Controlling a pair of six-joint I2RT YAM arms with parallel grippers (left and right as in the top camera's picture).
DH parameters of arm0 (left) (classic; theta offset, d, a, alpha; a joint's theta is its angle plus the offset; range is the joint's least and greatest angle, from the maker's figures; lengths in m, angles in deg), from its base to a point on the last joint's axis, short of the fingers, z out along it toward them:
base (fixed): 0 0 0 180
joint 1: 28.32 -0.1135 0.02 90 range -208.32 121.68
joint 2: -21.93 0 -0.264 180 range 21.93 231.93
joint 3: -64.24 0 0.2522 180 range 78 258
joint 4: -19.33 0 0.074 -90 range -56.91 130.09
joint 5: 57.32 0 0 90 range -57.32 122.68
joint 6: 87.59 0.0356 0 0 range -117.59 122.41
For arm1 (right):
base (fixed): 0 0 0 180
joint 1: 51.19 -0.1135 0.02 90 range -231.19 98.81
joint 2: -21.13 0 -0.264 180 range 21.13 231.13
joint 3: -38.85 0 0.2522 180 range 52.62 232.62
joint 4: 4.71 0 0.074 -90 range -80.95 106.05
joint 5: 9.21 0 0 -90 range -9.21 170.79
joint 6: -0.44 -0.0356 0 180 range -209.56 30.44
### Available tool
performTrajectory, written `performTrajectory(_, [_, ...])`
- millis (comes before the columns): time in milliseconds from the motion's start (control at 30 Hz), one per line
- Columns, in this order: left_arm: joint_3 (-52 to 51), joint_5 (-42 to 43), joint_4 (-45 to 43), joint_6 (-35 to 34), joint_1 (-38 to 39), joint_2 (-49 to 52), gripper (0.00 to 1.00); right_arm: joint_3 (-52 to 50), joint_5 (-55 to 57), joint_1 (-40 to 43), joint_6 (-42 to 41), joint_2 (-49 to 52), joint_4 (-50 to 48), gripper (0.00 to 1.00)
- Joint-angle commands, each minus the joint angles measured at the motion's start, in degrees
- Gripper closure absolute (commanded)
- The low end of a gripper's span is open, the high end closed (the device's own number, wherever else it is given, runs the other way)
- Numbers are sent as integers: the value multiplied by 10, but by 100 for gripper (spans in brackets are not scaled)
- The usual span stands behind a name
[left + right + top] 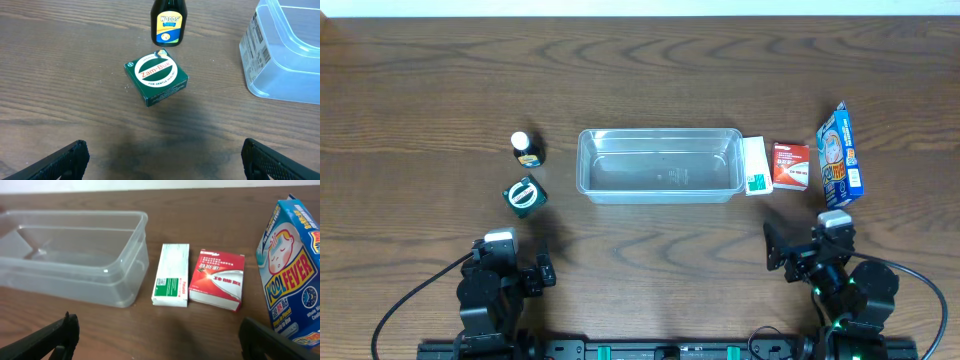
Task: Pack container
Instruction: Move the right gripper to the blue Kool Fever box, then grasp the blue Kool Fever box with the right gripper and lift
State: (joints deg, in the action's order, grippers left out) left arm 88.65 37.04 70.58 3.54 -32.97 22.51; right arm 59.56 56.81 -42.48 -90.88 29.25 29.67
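Overhead first: the clear container (660,131) lies lengthwise mid-table (640,60), and it's empty. Out at its 9 o'clock stands a small dark bottle (527,148), with a green box (525,194) near that bottle's 6 o'clock. On the 3 o'clock side, a white-and-green box (756,166) sits right by the container's end wall, then a red box (790,165), then a blue box (841,155) furthest out.

Over to the left wrist: the green box, Zam-Buk on its lid, is dead centre, with the bottle just beside it at 12 o'clock. One end of the container shows at 2 o'clock. The left gripper (162,157) has its jaws spread wide at 7 and 5 o'clock, nothing between them.

Right wrist now: the container fills 10 o'clock. The white-and-green box lies flat just off its end, the red box is close beside that, and the blue Kool Fever box lies on its long side at 3 o'clock. The right gripper (160,337) is parted wide too, holding nothing
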Motion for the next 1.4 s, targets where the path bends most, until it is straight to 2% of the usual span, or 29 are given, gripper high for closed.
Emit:
performTrajectory(0, [1,4,0,1,1,-1,2,16,0,-5,-51,1,-4,1])
performTrajectory(100, [1,4,0,1,1,-1,2,65,15,-5,-52,30,2,1])
performTrajectory(233, [1,4,0,1,1,-1,2,178,63,-5,-53,124,45,1])
performTrajectory(400, [1,4,0,1,1,-1,2,380,127,-5,-50,324,174,1])
performTrajectory(500, [1,4,0,1,1,-1,2,504,152,-5,-14,447,262,1])
performTrajectory(667, [1,4,0,1,1,-1,2,683,87,-5,-9,623,350,1])
performTrajectory(767, [1,4,0,1,1,-1,2,722,92,-3,-10,676,333,1])
performTrajectory(833, [1,4,0,1,1,-1,2,732,101,0,-12,704,309,17])
performTrajectory(867, [1,4,0,1,1,-1,2,733,123,0,-18,715,299,19])
performTrajectory(1000, [1,4,0,1,1,-1,2,733,276,0,-49,769,290,10])
performTrajectory(1133, [1,4,0,1,1,-1,2,733,322,0,-49,831,283,4])
performTrajectory(1367, [1,4,0,1,1,-1,2,733,322,7,-49,923,265,20])
